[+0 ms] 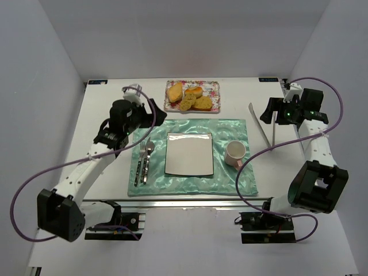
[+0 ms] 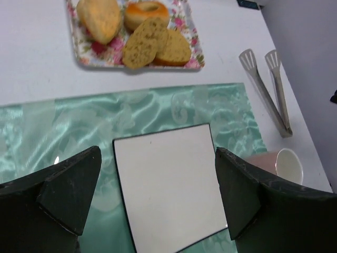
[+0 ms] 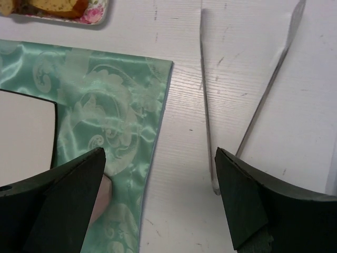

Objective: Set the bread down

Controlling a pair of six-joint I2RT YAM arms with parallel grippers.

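Two grippers up, nothing held. Left gripper (image 2: 157,158) fingers spread wide, above placemat (image 1: 230,129) near plate (image 1: 189,153). Bread (image 1: 190,96) on floral tray (image 1: 215,86) beyond placemat. Cup (image 1: 236,152) right of plate. Right gripper (image 3: 160,158) fingers apart, over tongs (image 2: 285,128).

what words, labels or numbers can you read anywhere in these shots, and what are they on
No text can be read in any view.
Small dark tags at the far edge of the table: too small to read.
Floral tray: flower pattern only, no words.
Plate, cup, tongs: no marks visible.
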